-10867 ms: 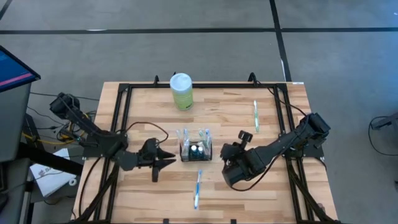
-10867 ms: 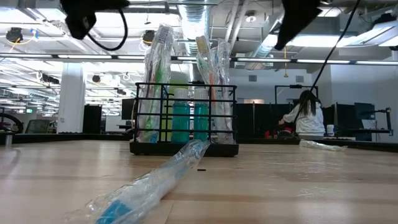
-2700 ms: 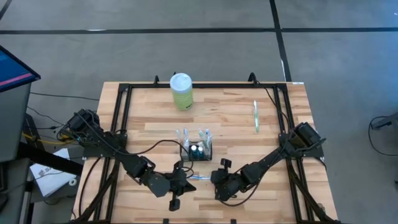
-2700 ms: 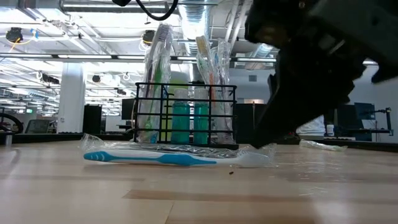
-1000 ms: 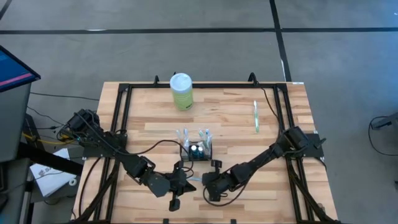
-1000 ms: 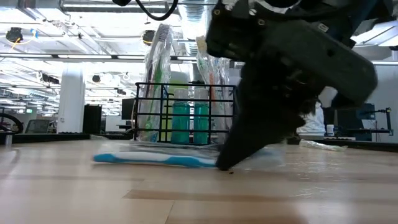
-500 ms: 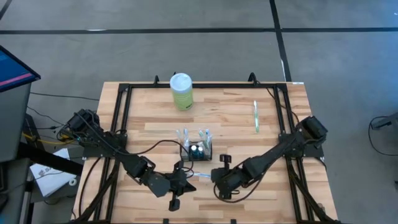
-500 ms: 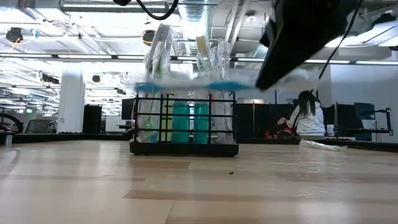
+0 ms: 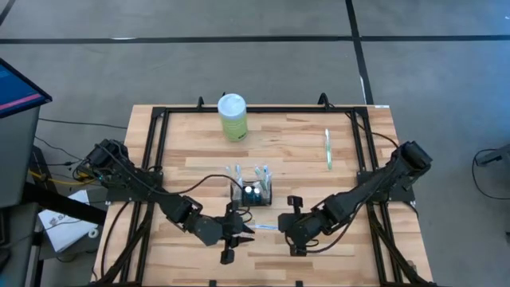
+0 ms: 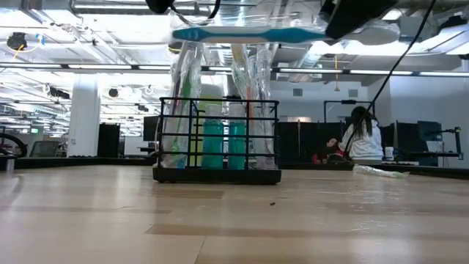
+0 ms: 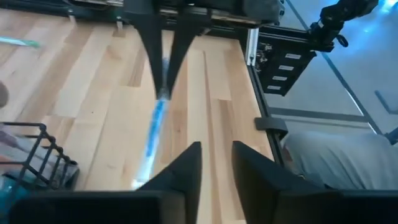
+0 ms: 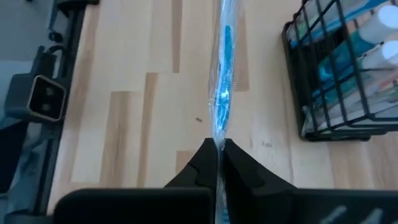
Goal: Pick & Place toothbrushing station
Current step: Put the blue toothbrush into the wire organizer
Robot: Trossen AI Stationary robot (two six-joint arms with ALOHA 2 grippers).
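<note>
Lifted clear of the wood since a second ago, the blue toothbrush point(image 10: 249, 34) in its clear wrapper now hangs level above the table point(image 9: 199, 143), higher than half a second back. Right gripper point(image 12: 217, 149) has its fingers pressed together on one end of the wrapper; seen from above it sits just in front of the toothbrushing station point(image 9: 251, 191). Left gripper point(image 9: 239, 231) is raised on the near-left side, fingers parted and off the brush. Station stands upright at table centre, holding wrapped brushes and teal tubes. Pale green bottle point(image 9: 233, 116) at the far edge; another wrapped brush point(image 9: 327, 148) lies far right. A person point(image 10: 359, 139) sits in the room behind
</note>
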